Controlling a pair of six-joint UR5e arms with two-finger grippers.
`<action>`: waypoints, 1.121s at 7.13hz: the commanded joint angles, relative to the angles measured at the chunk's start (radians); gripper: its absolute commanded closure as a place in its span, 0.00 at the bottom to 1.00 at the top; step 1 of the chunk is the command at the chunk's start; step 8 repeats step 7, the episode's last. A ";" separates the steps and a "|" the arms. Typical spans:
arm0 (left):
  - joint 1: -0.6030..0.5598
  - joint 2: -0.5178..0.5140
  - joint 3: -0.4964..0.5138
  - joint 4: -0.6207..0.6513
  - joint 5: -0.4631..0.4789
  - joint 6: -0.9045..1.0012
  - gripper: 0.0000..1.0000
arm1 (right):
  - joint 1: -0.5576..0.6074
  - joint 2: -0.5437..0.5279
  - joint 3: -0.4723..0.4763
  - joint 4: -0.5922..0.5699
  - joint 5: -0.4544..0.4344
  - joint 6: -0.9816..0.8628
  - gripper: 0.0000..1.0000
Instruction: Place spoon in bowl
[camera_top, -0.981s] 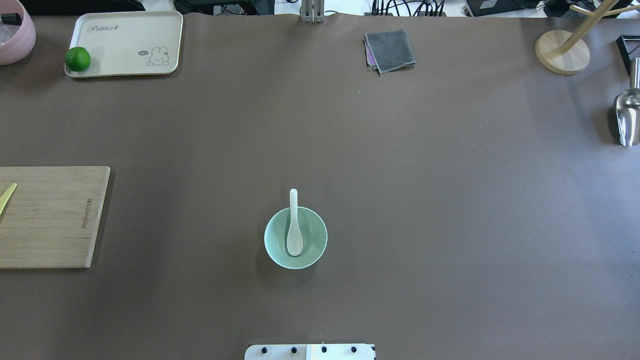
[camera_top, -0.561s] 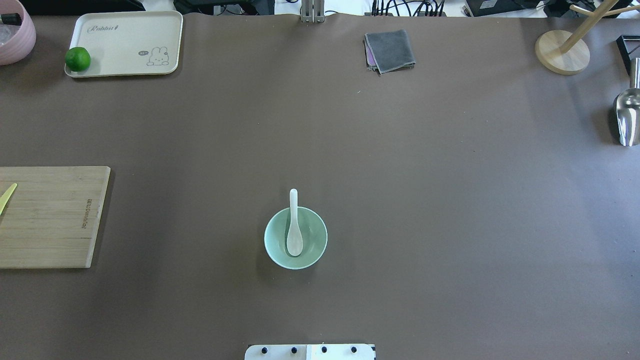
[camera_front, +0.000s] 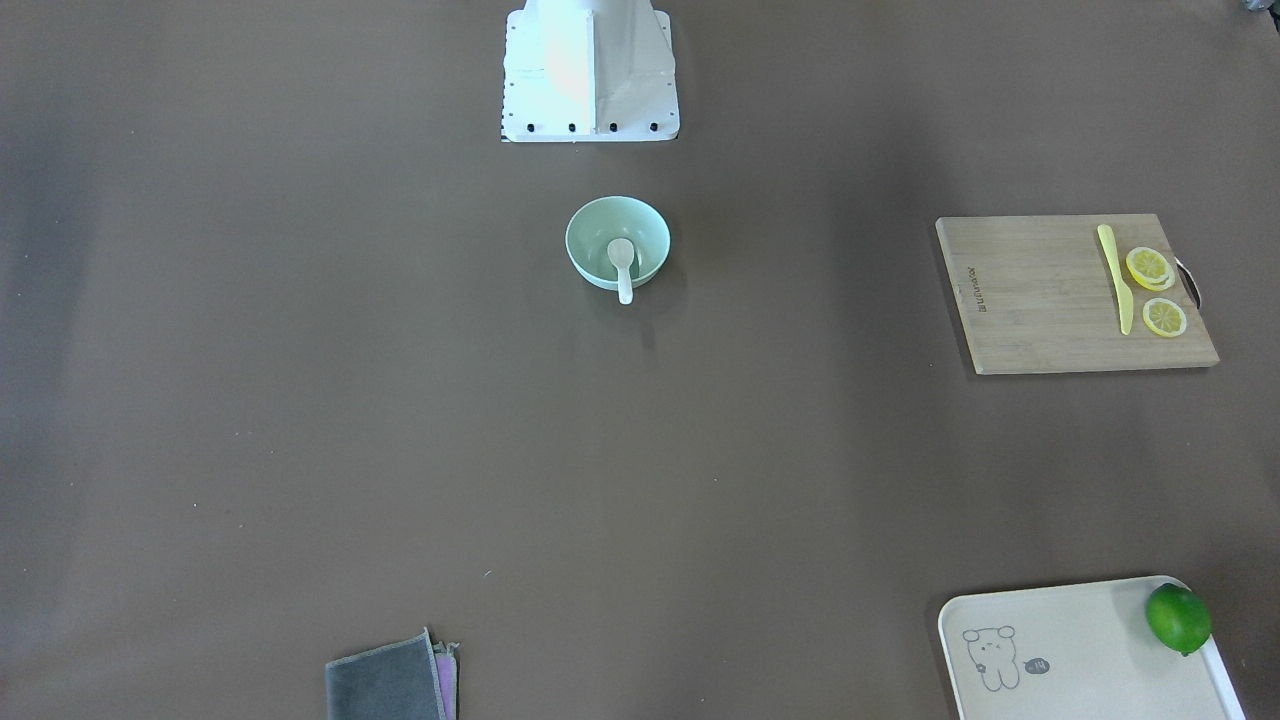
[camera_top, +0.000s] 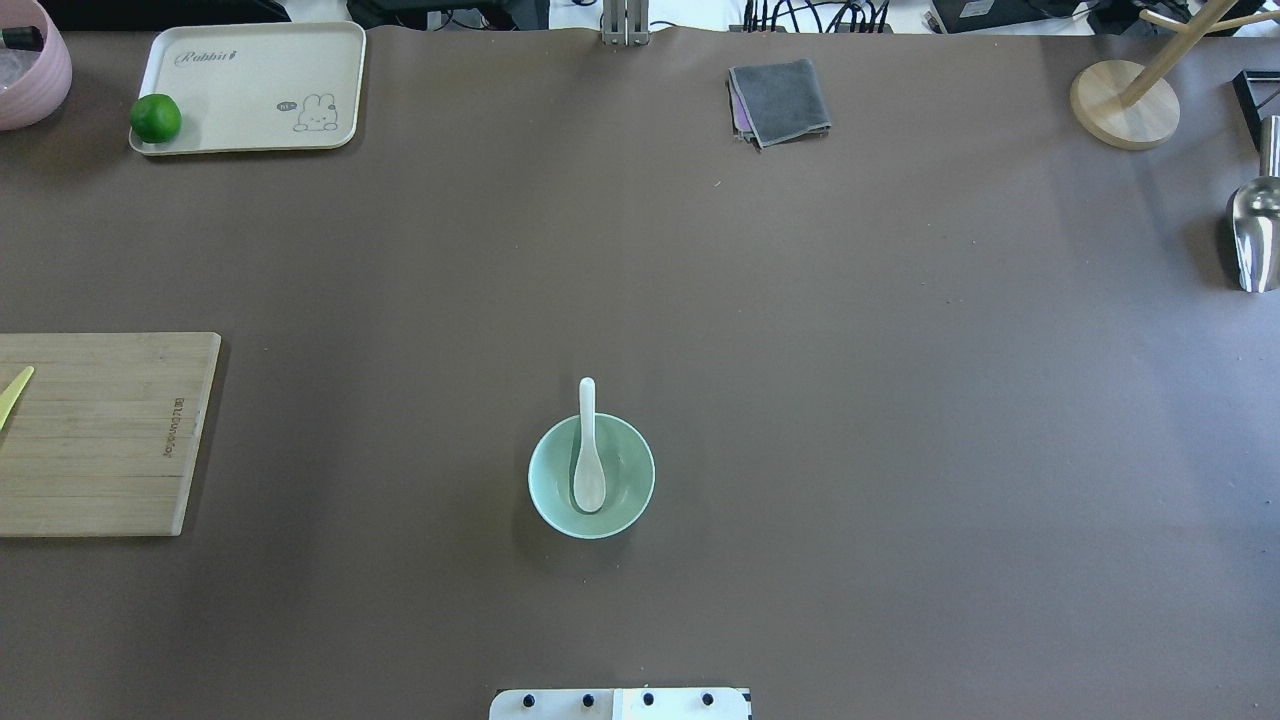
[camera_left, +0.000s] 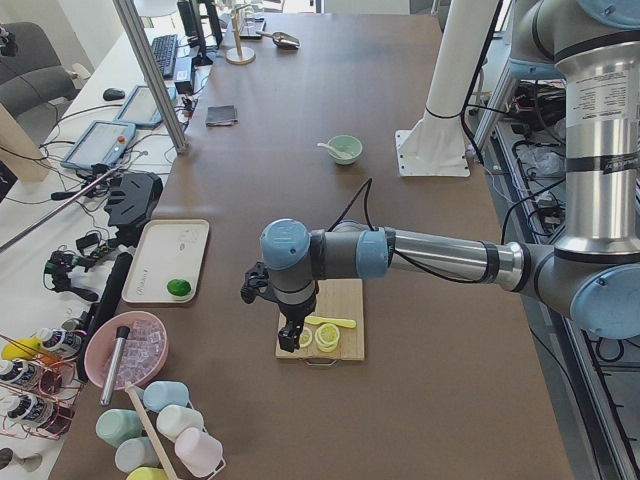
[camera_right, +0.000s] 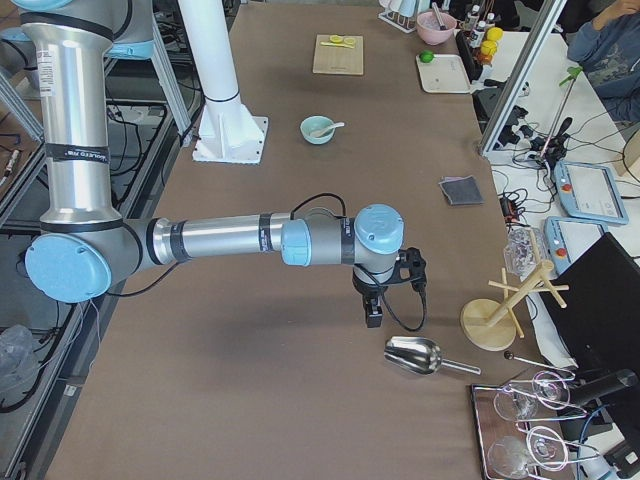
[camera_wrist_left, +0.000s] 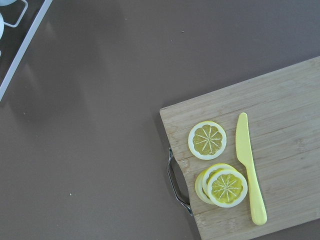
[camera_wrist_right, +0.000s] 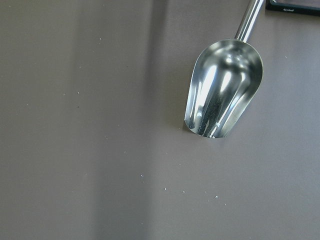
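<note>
The white spoon (camera_top: 588, 460) lies in the mint-green bowl (camera_top: 628, 470), scoop down inside and handle resting over the far rim. Both also show in the front view, the spoon (camera_front: 622, 262) in the bowl (camera_front: 590, 235) just in front of my base. My left gripper (camera_left: 290, 340) hangs over the cutting board at the table's left end, far from the bowl. My right gripper (camera_right: 373, 315) hangs near the metal scoop at the right end. Both grippers show only in the side views, so I cannot tell if they are open or shut.
A wooden cutting board (camera_front: 1040, 300) holds a yellow knife (camera_front: 1115, 280) and lemon slices (camera_front: 1150, 267). A cream tray (camera_top: 250, 110) carries a lime (camera_top: 155, 118). A grey cloth (camera_top: 780, 100), a wooden stand (camera_top: 1125, 100), a metal scoop (camera_top: 1255, 235) and a pink bowl (camera_top: 25, 70) sit at the edges.
</note>
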 joint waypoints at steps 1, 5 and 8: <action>0.000 -0.001 0.003 0.000 0.001 0.000 0.02 | 0.000 -0.003 0.000 0.000 0.000 0.000 0.00; -0.002 0.001 0.003 0.000 0.001 0.000 0.02 | 0.011 -0.006 0.000 0.000 0.001 0.000 0.00; -0.002 0.001 0.003 0.000 0.001 0.000 0.02 | 0.011 -0.004 0.000 0.000 0.003 0.000 0.00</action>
